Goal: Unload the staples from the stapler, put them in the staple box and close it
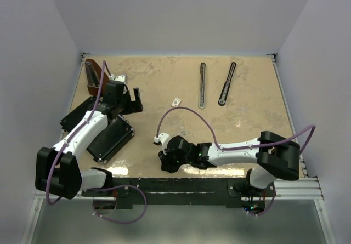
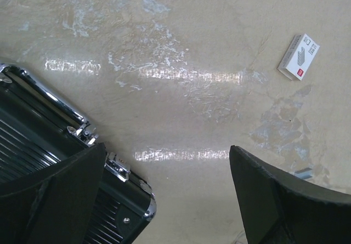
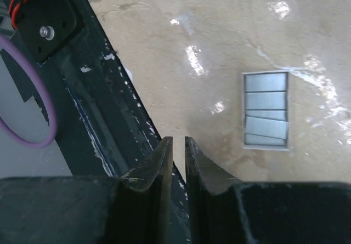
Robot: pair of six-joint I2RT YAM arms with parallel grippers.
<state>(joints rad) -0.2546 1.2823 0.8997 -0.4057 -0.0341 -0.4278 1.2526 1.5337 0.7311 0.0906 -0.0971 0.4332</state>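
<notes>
table centre: open for you; only a small white box at 12 o'clock and the staples
left flank: black case blocks 9 o'clock; brown wedge at 10 o'clock
stapler bars: 1 o'clock; bare table around them

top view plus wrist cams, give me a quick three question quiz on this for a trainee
1. True or false: the stapler's black bar touches its grey bar.
2. The left gripper is open; the right gripper is: A wide open, B shut on the black bar, C shut, empty.
3. Fill in: the staples lie on the ____.
Key: 1 false; 2 C; 3 table.
</notes>
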